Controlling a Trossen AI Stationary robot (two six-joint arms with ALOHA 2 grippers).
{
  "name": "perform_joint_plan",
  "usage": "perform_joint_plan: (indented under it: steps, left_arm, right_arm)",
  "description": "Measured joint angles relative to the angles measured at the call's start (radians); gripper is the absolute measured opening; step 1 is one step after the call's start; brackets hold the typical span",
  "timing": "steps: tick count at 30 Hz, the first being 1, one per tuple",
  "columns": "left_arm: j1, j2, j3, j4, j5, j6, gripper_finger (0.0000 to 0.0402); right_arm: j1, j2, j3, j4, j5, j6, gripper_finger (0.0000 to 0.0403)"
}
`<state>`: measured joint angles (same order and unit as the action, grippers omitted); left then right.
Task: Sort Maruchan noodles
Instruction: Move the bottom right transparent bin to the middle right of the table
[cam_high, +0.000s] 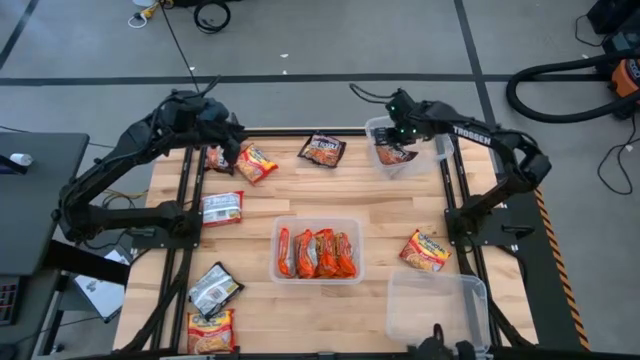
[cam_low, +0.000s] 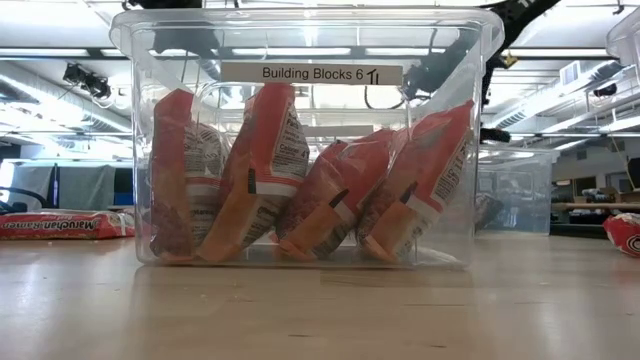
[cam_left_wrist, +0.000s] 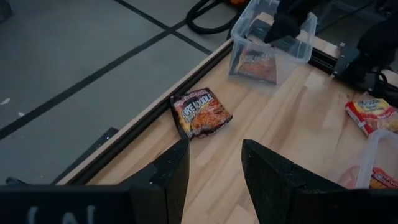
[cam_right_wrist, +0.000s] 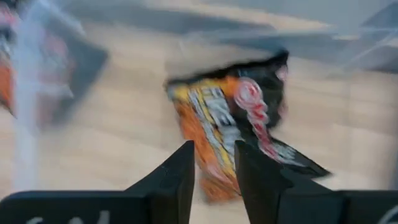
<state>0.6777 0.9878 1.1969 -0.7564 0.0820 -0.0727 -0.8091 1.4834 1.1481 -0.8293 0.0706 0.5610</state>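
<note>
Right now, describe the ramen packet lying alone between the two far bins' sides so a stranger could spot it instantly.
Start at the light wooden table and find its far edge in the high view. Near the middle of that edge, left of the small clear plastic bin under the right gripper, lies a dark brown flat ramen packet. It is a dark packet lying loose on bare wood; the nearby packets are yellow-red.

The dark packet in the right wrist view is smeared, its print unreadable, and I cannot tell whether it touches the fingers. From above, the right gripper covers part of the corner bin. At counter level the labelled bin blocks part of what lies behind it. The yellow-red packet is cut by the lower edge.
</note>
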Motion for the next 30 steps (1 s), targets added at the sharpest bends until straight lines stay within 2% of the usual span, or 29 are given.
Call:
perform_joint_plan:
  steps: [6, 10, 14, 19, 23, 30]
  left_arm:
    - [0.0, 0.0, 0.0, 0.001, 0.001, -0.013, 0.015]
    - [0.0, 0.0, 0.0, 0.002, 0.001, -0.035, 0.015]
    - [0.0, 0.0, 0.0, 0.003, 0.002, -0.054, 0.015]
    - [0.0, 0.0, 0.0, 0.003, 0.002, -0.055, 0.015]
    - [0.0, 0.0, 0.0, 0.01, 0.001, -0.055, 0.015]
    - [0.0, 0.007, 0.0, 0.009, 0.001, -0.074, 0.015]
  right_arm:
    - [-0.114, 0.012, 0.009, -0.101, -0.098, -0.175, 0.0174]
    - [-0.148, 0.033, -0.012, -0.122, -0.032, -0.243, 0.0199]
    - [-0.145, 0.03, -0.018, -0.075, -0.031, -0.246, 0.02]
    - [-0.126, 0.03, 0.013, -0.141, -0.04, -0.266, 0.0198]
    - [-0.075, 0.03, 0.106, -0.238, 0.036, -0.268, 0.0198]
    - [0.078, 0.028, 0.248, -0.42, 0.185, -0.043, 0.0197]
